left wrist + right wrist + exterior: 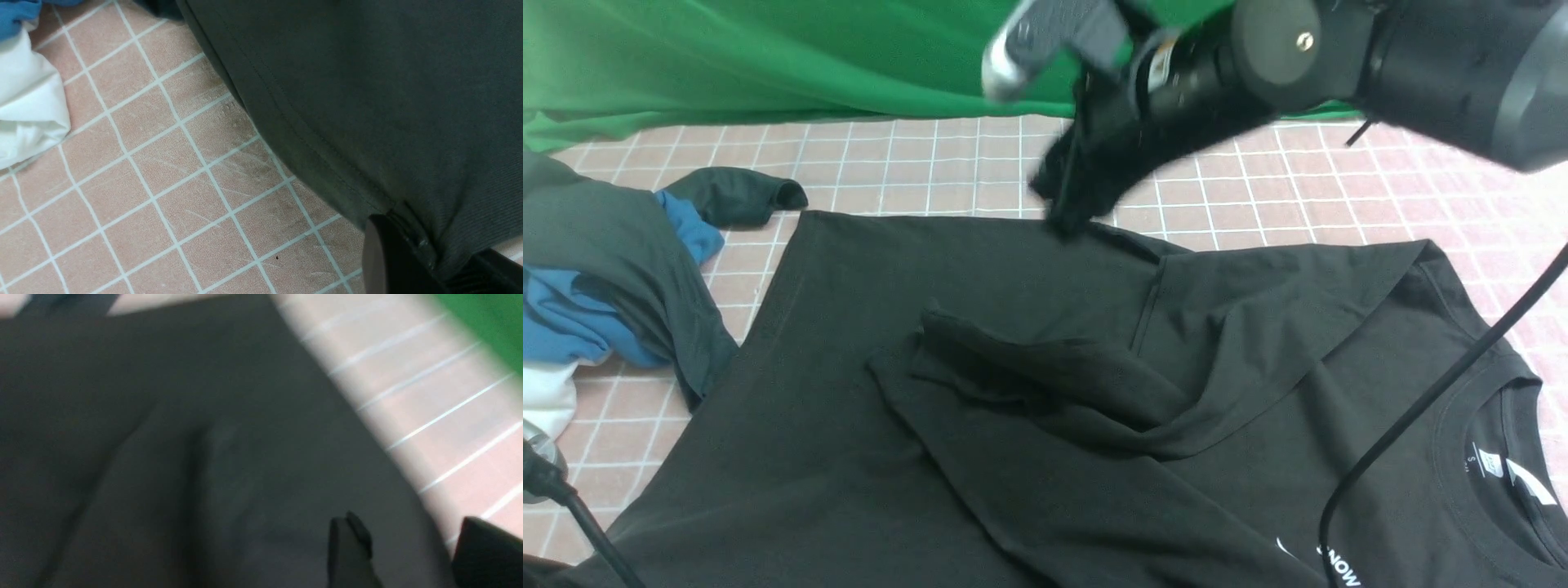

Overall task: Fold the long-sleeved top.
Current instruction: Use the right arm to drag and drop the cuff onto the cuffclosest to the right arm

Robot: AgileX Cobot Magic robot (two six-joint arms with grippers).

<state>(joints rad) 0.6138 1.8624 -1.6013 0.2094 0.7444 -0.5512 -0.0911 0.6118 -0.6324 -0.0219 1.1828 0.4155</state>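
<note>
Long-sleeved top (1013,278), black and soft-knit, lies spread across the pink grid-patterned desk (915,163), one sleeve (1029,367) folded over its body, round neck at the near right. The left end effector (429,261) is clenched on its stitched hem (310,143). The right end effector (412,539) hovers released above the far edge. A heap of grey and blue cloth (605,269) sits to the left.

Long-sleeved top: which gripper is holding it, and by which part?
The left gripper is shut on the long-sleeved top, pinching its stitched hem edge. The right gripper is open over it, holding nothing.
</note>
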